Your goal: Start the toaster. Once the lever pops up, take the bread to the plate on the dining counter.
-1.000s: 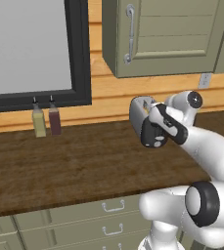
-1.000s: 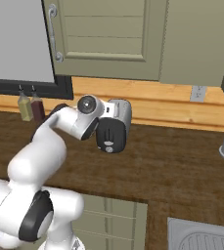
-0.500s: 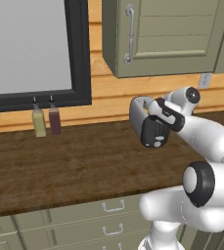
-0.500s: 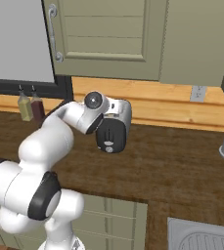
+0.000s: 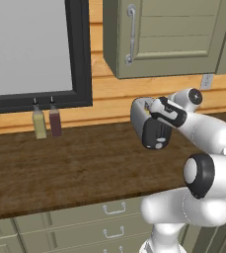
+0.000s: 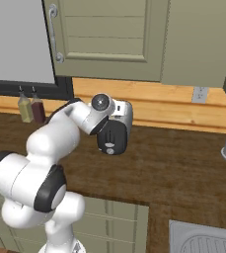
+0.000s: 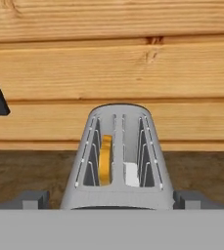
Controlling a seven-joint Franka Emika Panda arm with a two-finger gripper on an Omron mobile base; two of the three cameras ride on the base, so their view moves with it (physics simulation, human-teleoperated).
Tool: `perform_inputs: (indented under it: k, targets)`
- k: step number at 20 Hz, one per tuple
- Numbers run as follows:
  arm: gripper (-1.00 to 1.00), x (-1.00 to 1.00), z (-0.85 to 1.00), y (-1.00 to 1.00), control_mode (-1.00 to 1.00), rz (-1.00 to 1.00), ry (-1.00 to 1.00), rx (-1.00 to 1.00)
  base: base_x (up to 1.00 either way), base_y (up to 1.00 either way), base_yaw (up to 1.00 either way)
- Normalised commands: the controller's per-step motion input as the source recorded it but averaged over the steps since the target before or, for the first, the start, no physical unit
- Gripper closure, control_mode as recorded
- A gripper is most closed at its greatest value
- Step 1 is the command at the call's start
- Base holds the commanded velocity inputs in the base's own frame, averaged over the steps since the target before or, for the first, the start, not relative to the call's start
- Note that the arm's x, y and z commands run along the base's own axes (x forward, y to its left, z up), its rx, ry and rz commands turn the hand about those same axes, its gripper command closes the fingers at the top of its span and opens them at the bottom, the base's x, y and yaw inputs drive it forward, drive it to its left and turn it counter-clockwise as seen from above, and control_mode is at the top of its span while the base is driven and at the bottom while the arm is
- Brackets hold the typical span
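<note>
Right, the white arm's two-finger gripper [image 7: 111,200] hangs directly over the silver, dome-shaped toaster [image 7: 117,156], its dark tips spread as wide as they go on either side, holding nothing. Down in the left slot sits the tan-golden slice of bread [image 7: 105,160], on edge, mostly sunk between the wire guides; the slot beside it shows a pale patch I cannot identify.

That slice looks light, stiff enough to stand, and crumbly, so squeezing hard would likely crush it. Best bet, I'd say, is pinching the exposed top edge across its thin faces and lifting straight up so it clears the wires. But the lever comes first, and which part of the toaster's dark front panel [image 5: 156,134] is the lever I cannot make out.

The toaster stands toward the back edge of the dark-brown wood-grain counter [image 5: 75,168], against the honey-coloured plank wall [image 7: 113,63]. Two small bottles [image 5: 46,122] wait further left along that back edge, under a black-framed window [image 5: 80,54], with grey-green cabinets [image 6: 109,34] overhead.
</note>
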Motion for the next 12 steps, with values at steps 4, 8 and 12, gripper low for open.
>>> perform_inputs:
  k: [4,8,12]
  targets:
    - [-1.00,0.14,-0.07,0.01,-1.00,0.00,0.00,0.00,0.00,0.00,0.00]
    - [-1.00,0.22,-0.04,0.09,-1.00,-0.02,0.00,0.00,0.00,0.00,0.00]
    - [-1.00,0.16,0.00,0.11,-1.00,-0.03,0.00,0.00,0.00,0.00,0.00]
